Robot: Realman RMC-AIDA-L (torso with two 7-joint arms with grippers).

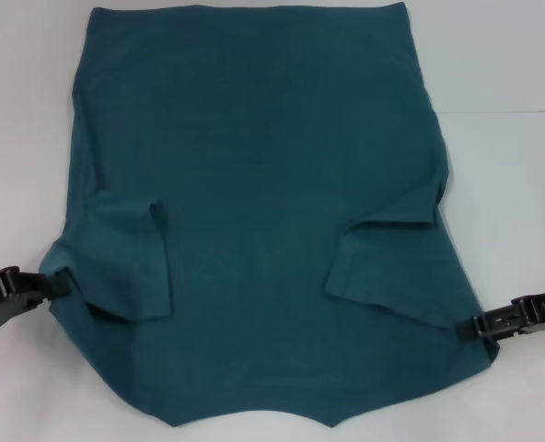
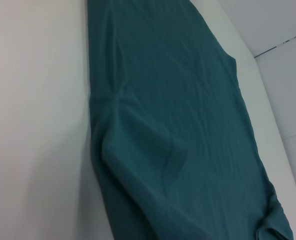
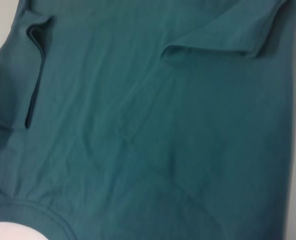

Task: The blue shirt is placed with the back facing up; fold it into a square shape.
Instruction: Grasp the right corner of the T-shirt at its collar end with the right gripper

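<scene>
Shirt: the blue shirt [image 1: 263, 212] lies back up on the white desk [image 1: 512, 55], collar end nearest the robot, hem at the far side; both sleeves are already turned in over the body
Left sleeve: the left sleeve [image 1: 125, 262] lies flat on the back, its cuff edge running toward the collar
Right sleeve: the right sleeve [image 1: 388, 262] lies at a slant, with a ridge along its upper fold
Left gripper: the left gripper [image 1: 59, 284] touches the shirt's shoulder edge; I cannot tell whether it pinches cloth or only rests against it
Right gripper: the right gripper [image 1: 470, 328] sits at the opposite shoulder corner, tips on the edge; likewise I cannot tell its hold
Risk, grip: if either catches only the top layer, the lift would likely peel it and undo a sleeve fold
Risk, timing: uneven lifting by the two arms would probably skew the fold line, giving a crooked shape
Risk, drag: soft cotton may slide on the desk, bunching near the collar
</scene>
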